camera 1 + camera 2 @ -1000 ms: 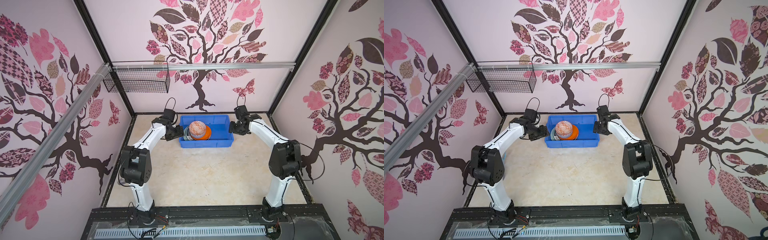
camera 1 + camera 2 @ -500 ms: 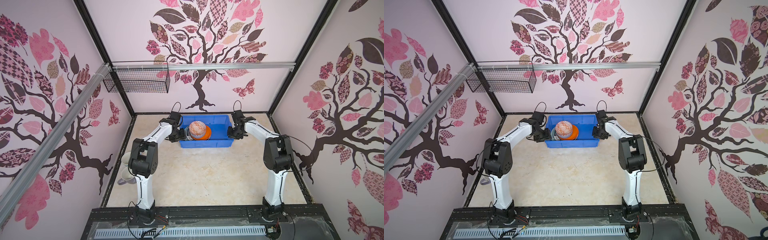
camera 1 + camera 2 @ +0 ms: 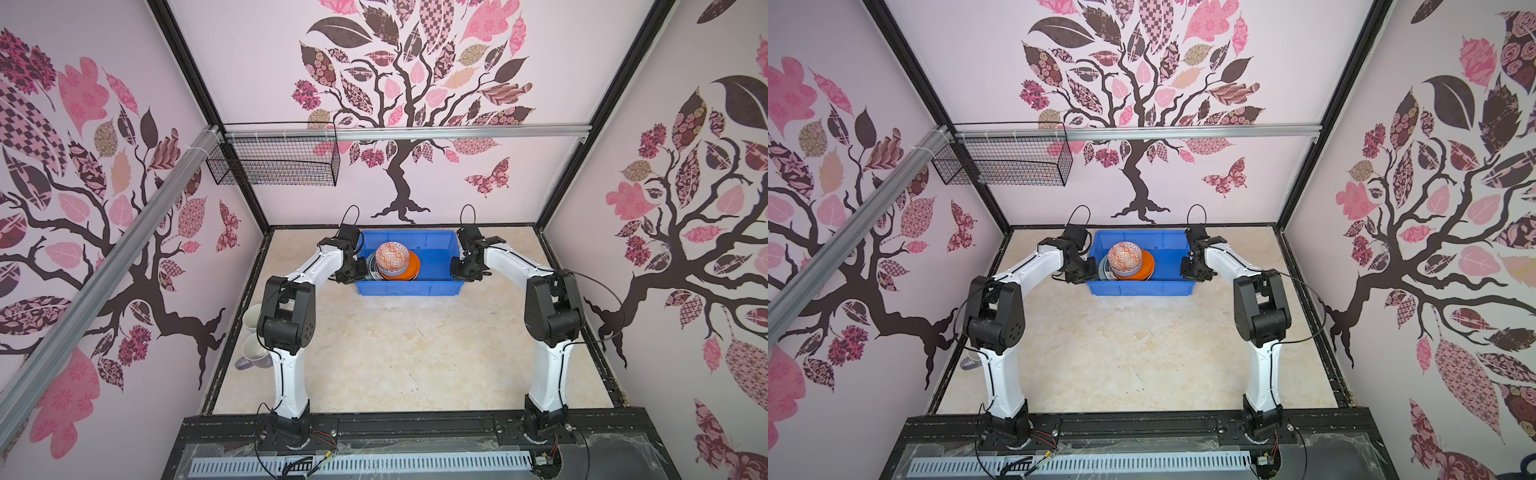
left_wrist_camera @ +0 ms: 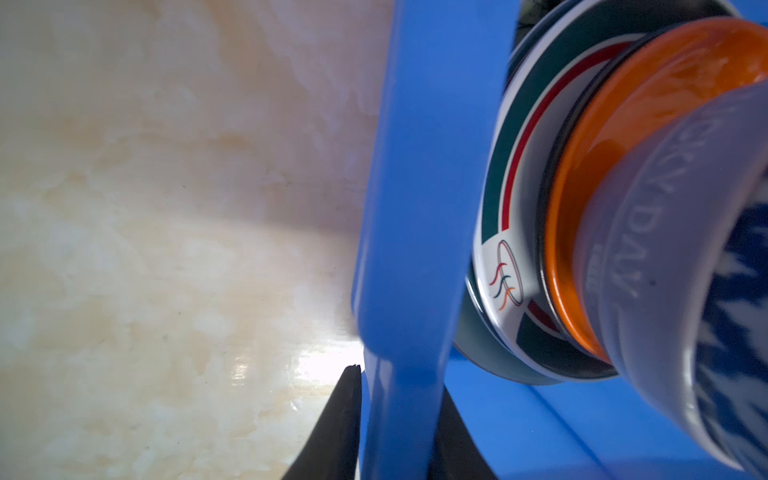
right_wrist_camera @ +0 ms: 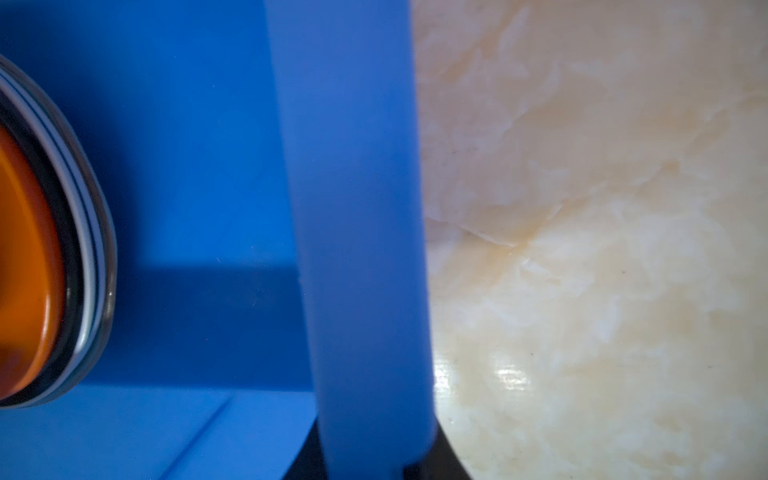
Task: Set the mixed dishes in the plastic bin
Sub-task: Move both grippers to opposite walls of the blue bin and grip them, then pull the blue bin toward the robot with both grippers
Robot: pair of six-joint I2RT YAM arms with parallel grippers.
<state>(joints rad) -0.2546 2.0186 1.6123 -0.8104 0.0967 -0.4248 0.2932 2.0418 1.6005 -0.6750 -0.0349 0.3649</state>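
1. The blue bin (image 3: 409,287) (image 3: 1142,286) sits at the far middle of the marbled tabletop (image 3: 395,353), close to the back wall, in both top views.
2. The left gripper (image 3: 353,272) is at the bin's left short wall. In the left wrist view its black fingers (image 4: 345,415) straddle that wall and press on it from both sides, clamped on the rim.
3. The right gripper (image 3: 459,270) is at the opposite short wall. In the right wrist view the wall runs between its dark fingers (image 5: 436,457), gripped the same way.
4. Dishes are stacked in the bin's left half. The orange-patterned bowl (image 3: 392,258) lies upright on top, over the lavender bowl (image 4: 665,249). Under that is the orange-faced plate (image 3: 411,268), then a white plate with green and red bands (image 4: 498,232).
5. Two mugs (image 3: 252,318) (image 3: 253,355) stand on the tabletop's left edge beside the left arm's elbow, outside the bin and well apart from it.
6. A black wire basket (image 3: 274,166) hangs from the rail at the back left.
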